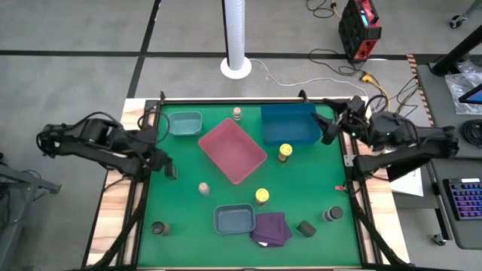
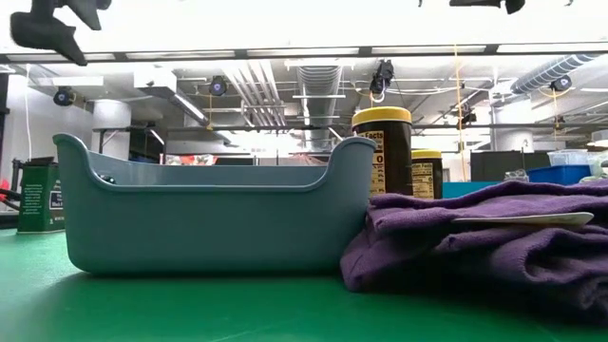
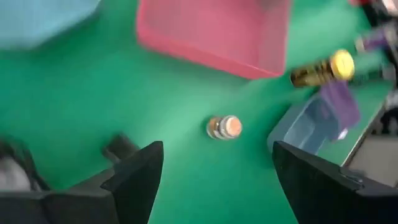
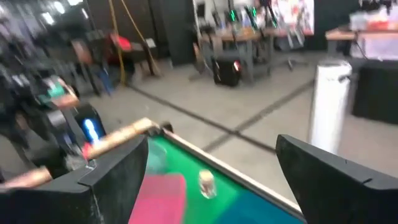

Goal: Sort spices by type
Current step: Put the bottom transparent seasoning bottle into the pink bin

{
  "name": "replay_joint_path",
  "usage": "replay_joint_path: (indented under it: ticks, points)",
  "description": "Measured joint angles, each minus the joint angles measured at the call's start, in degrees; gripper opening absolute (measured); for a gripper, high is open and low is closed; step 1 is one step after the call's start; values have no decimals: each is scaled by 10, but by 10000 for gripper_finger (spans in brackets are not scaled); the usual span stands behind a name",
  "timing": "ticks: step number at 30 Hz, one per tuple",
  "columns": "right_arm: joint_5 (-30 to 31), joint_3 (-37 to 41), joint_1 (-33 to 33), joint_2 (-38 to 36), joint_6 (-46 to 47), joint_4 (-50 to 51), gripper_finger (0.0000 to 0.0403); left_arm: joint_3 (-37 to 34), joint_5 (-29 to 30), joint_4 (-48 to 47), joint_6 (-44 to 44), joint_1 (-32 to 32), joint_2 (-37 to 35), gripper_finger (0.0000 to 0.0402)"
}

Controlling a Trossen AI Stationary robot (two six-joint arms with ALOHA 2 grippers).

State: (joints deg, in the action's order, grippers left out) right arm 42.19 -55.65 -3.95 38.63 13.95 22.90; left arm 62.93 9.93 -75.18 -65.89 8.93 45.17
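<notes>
Small jars stand on the green mat. One pale pink jar is near the left middle, and another is at the far edge. Two yellow jars stand mid-table. Dark jars sit along the near side. My left gripper hangs open above the mat, left of the nearer pink jar. My right gripper is open, raised over the blue tray's right end.
A teal tray, a pink tray and a blue tray lie on the far half. A grey tray and a purple cloth lie at the near edge. Bare mat shows on the right side.
</notes>
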Motion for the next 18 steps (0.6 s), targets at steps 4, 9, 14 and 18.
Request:
replay_joint_path:
  ticks: [4,9,14,18]
  points:
    - [0,-48,0,22,27,93,351,13,-16,9,-128,0,35,286]
    - [-1,-60,0,39,27,99,352,28,-26,22,-118,0,77,286]
    - [-2,-60,0,49,29,90,354,37,-25,21,-126,0,117,286]
    - [-3,-60,0,61,65,80,354,38,-55,27,-137,0,145,286]
